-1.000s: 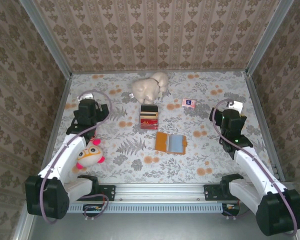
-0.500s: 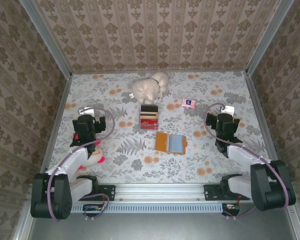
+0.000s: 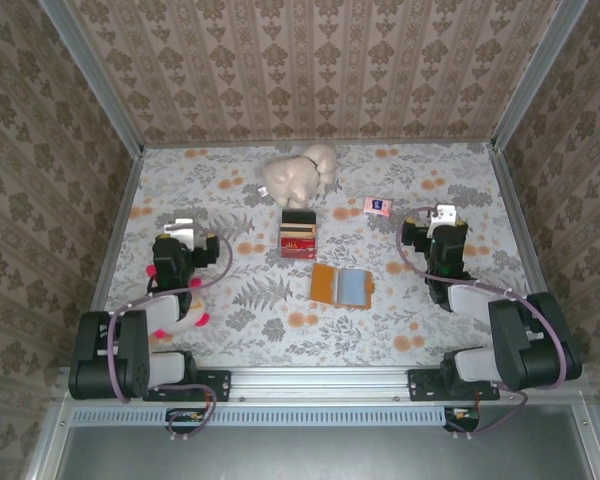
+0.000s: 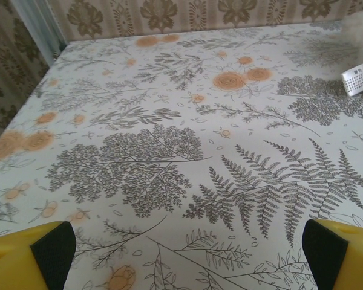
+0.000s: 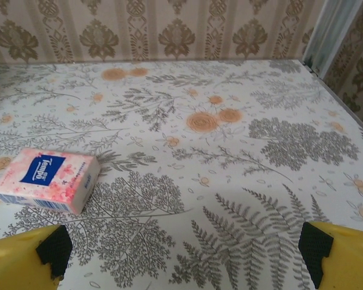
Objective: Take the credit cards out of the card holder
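Observation:
The card holder (image 3: 342, 285), a tan-orange wallet, lies open near the table's middle with its grey-blue pockets up. The credit cards (image 3: 299, 240) lie in a small, mostly red stack just behind it, a black card at the far end. My left gripper (image 3: 184, 230) is far left of both, open over bare cloth; its yellow fingers (image 4: 24, 260) stand wide apart around the left gripper (image 4: 187, 254) midpoint. My right gripper (image 3: 442, 214) is off to the right, also open, and the right gripper (image 5: 184, 254) has nothing between its fingers (image 5: 342, 254).
A cream plush toy (image 3: 300, 175) sits behind the cards, its white label (image 4: 356, 80) at the left wrist view's right edge. A pink tissue packet (image 3: 377, 206) (image 5: 45, 180) lies left of my right gripper. A pink and white toy (image 3: 185, 315) lies by the left arm.
Both arms have come down, bringing the grippers nearer the table top. The grippers stayed open. The cards and the holder have not moved.

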`<state>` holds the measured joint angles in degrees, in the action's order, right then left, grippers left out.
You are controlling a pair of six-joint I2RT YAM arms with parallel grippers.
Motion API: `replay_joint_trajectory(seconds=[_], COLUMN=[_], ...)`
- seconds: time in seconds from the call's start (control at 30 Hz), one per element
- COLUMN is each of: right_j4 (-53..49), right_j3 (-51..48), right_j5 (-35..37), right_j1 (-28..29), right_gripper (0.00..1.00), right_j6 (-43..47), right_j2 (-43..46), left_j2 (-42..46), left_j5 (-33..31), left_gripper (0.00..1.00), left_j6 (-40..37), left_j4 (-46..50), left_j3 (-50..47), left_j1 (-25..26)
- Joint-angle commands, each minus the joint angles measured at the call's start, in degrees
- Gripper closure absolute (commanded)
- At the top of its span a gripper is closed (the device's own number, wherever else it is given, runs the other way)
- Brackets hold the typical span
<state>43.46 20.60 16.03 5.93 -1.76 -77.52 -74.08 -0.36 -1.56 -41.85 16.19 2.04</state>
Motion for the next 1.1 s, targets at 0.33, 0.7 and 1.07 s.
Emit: replay_joint_trajectory(seconds=[0.33, 0.7, 1.07], right_j4=[11.9, 7.7, 7.5], right_j3=[-0.5, 1.7, 1.8], right_j5=[-4.2, -3.8, -3.9], right_j1=[-1.0, -3.0, -3.0], right_gripper=[0.00, 0.00, 0.00], right_j6=[2.1, -0.9, -0.9], right_j2=[-10.1, -10.2, -10.3], left_j2=[-14.1, -13.9, -14.1], left_j5=[3.9, 0.3, 0.2], left_gripper=[0.00, 0.00, 0.00], left_j6=[0.3, -1.5, -1.5], left_j4=[-14.3, -6.9, -6.7], left_j3=[3.5, 7.1, 7.3], left_j1=[-3.6, -1.3, -1.2])
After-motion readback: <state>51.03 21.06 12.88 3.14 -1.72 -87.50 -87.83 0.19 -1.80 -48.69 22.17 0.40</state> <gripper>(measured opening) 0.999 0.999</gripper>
